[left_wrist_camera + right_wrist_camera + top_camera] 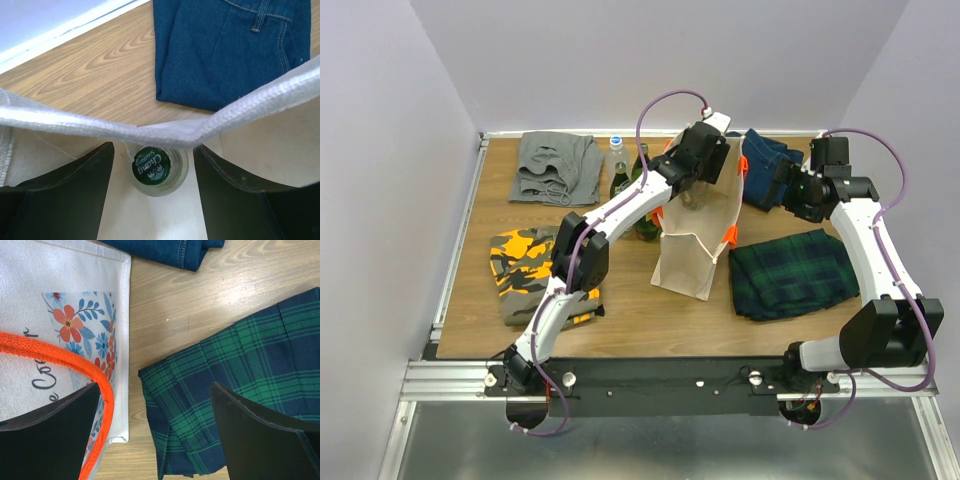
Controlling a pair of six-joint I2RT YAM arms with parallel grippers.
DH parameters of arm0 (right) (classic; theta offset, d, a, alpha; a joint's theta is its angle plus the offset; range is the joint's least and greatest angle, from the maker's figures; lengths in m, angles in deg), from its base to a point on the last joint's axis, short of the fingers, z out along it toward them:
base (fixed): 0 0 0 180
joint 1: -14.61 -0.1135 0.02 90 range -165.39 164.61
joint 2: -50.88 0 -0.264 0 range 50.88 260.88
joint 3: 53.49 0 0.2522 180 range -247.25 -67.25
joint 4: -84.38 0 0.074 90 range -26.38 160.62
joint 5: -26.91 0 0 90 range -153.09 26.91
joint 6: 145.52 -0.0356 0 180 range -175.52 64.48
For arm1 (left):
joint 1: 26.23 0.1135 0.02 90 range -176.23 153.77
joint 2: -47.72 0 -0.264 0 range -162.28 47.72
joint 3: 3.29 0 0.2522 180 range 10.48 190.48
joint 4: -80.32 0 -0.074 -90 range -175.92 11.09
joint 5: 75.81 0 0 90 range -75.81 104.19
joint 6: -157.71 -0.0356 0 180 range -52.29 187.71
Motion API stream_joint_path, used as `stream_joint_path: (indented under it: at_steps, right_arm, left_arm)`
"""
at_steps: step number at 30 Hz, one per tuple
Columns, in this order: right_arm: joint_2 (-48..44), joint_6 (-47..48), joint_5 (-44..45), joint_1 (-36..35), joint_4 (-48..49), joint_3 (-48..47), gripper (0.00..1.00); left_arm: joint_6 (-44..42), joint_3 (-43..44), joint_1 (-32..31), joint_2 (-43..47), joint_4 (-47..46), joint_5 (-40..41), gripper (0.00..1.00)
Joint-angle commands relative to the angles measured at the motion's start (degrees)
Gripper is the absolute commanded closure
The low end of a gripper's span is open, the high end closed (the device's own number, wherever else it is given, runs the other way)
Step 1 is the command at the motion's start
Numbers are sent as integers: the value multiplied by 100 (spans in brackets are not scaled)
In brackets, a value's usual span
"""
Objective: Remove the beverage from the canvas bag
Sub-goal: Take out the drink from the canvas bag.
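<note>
Wooden table carries the canvas bag, which stands upright near the middle. A plaid cloth lies just to its right and folded jeans lie behind it. The left gripper reaches down into the bag's open top, its jaws apart on either side of a bottle with a green cap. The bottle stands inside the bag, and the right-hand jaw seems very close to the glass, perhaps touching. The right gripper hangs with its jaws spread wide over the bag's flowered side, an orange handle and the plaid cloth.
</note>
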Motion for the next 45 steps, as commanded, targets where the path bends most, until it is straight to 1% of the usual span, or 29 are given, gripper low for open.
stream_joint_path:
  at_steps: [1, 5, 10, 14, 21, 27, 32, 35, 36, 38, 39, 45]
  right_arm:
    - [-9, 74, 149, 5, 30, 60, 0]
    - [-27, 65, 167, 5, 30, 51, 0]
    - [-44, 65, 167, 5, 21, 51, 0]
    - [-62, 65, 167, 5, 21, 69, 0]
    - [-71, 74, 184, 5, 12, 69, 0]
    - [-62, 74, 176, 5, 12, 60, 0]
    - [-53, 65, 176, 14, 3, 69, 0]
    - [-53, 65, 176, 5, 12, 69, 0]
    - [-53, 74, 176, 5, 12, 60, 0]
    - [-44, 74, 176, 14, 12, 51, 0]
    - [-36, 74, 176, 14, 12, 51, 0]
    - [8, 74, 149, 14, 12, -10, 0]
  left_arm:
    - [127, 141, 18, -185, 231, 189, 27]
    - [145, 132, 18, -202, 231, 171, 27]
    - [154, 132, 27, -211, 205, 136, 32]
    - [197, 132, 27, -211, 170, 92, 32]
    - [259, 123, 36, -202, 91, -4, 41]
    - [259, 114, 44, -193, 56, -40, 46]
    - [259, 105, 44, -176, 12, -84, 58]
    - [206, 79, 44, -150, -41, -180, 74]
    - [206, 62, 44, -132, -67, -206, 82]
    - [206, -17, 44, -71, -111, -233, 90]
    - [206, -61, 44, -53, -155, -233, 99]
    - [119, -150, 44, 61, -129, -242, 100]
